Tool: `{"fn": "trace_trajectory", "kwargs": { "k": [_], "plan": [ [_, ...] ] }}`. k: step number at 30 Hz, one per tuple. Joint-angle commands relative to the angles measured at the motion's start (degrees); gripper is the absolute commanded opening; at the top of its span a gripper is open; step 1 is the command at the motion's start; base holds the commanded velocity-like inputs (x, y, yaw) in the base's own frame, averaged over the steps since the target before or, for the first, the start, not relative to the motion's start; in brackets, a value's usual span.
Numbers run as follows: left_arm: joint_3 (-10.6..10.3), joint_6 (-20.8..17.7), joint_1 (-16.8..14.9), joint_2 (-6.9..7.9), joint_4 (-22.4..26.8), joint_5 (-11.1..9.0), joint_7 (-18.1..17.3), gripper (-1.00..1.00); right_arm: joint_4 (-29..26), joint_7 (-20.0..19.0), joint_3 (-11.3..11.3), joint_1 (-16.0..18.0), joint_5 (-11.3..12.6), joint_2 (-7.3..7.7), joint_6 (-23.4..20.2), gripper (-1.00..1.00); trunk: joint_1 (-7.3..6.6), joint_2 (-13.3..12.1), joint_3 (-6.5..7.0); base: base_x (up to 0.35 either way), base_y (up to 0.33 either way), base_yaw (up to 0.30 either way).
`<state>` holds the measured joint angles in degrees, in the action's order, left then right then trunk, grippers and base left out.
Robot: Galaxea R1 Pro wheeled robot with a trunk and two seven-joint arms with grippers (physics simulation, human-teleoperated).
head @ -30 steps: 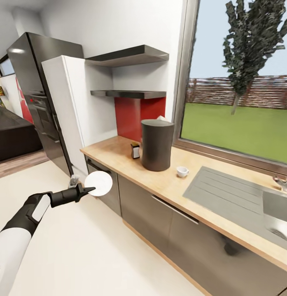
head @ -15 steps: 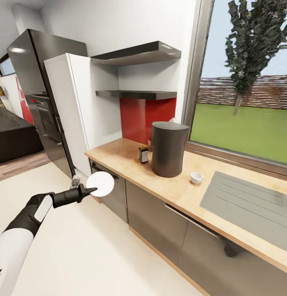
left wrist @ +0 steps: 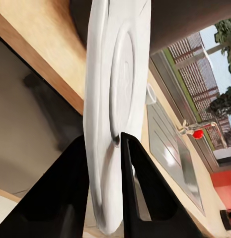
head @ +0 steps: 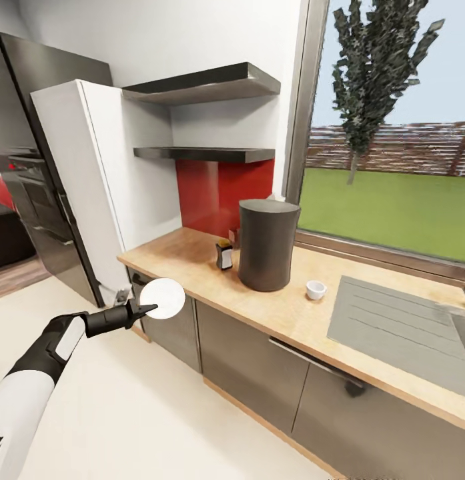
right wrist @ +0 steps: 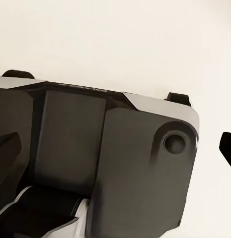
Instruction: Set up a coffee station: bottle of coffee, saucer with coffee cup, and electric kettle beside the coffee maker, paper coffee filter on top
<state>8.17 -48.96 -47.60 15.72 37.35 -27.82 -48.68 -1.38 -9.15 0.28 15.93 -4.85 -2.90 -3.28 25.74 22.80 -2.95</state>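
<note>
My left gripper (head: 144, 309) is shut on the white saucer (head: 163, 298), held out over the floor in front of the kitchen countertop (head: 185, 257), just below its edge. In the left wrist view the saucer (left wrist: 115, 94) stands edge-on, pinched between the black fingers (left wrist: 75, 198). The dark coffee maker (head: 267, 245) stands on the countertop. The bottle of coffee (head: 224, 255) is beside it on one side, the coffee cup (head: 315, 289) on the other. The thin black kitchen shelf (head: 205, 154) looks bare. The electric kettle is out of view. My right gripper (right wrist: 115, 143) is open above my own base.
A thicker black shelf (head: 205, 83) hangs above the thin one. A white tall cabinet (head: 92, 180) and a dark fridge (head: 32, 153) stand past the counter's left end. A grey sink drainboard (head: 399, 327) lies beyond the cup. Pale floor (head: 139, 413) runs along the grey cabinet fronts (head: 245, 360).
The whole head view has shifted, so the camera has moved: the counter looks closer and the fridge sits further left. The left arm holds the saucer in the same pose.
</note>
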Motion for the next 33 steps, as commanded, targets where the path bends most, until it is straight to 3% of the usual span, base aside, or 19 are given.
{"fn": "trace_trajectory", "kwargs": {
  "k": [1, 14, 26, 29, 31, 33],
  "plan": [
    [0.09, -0.17, -0.03, 0.01, 0.01, 0.05, -0.1, -1.0, -0.12, -0.08, -0.01, 0.03, -0.51, 0.0, -0.34, 1.0, 0.04, 0.12, -0.13, 0.11, 0.293, -0.264],
    [0.09, -0.18, -0.03, 0.03, 0.01, 0.05, -0.1, -1.0, -0.12, -0.08, -0.01, 0.05, -0.51, 0.0, -0.32, 1.0, 0.04, 0.12, -0.13, 0.055, 0.298, -0.264],
    [0.02, -0.06, 0.22, -0.3, -0.04, 0.25, 0.67, -1.0, -0.12, -0.08, -0.01, 0.04, -0.51, 0.08, -0.32, 1.0, 0.04, 0.12, -0.13, 0.165, 0.271, -0.265],
    [0.09, -0.01, 0.21, -0.4, -0.02, 0.21, 3.09, -1.0, -0.12, -0.08, -0.01, 0.04, -0.51, 0.09, -0.33, 1.0, 0.04, 0.12, -0.13, 0.041, 0.048, -0.265],
    [0.09, -0.06, -0.35, -2.6, -0.01, 0.14, 8.91, -1.0, -0.12, -0.06, -0.01, 0.03, -0.51, 0.09, -0.32, 1.0, 0.04, 0.12, -0.13, 0.009, 0.01, -0.265],
    [0.09, -0.07, -0.97, -4.06, 0.0, -0.13, 12.39, -1.0, -0.12, 0.02, -0.01, 0.05, -0.51, 0.09, -0.35, 1.0, 0.04, 0.12, -0.13, 0.005, 0.005, -0.265]
  ]
}}
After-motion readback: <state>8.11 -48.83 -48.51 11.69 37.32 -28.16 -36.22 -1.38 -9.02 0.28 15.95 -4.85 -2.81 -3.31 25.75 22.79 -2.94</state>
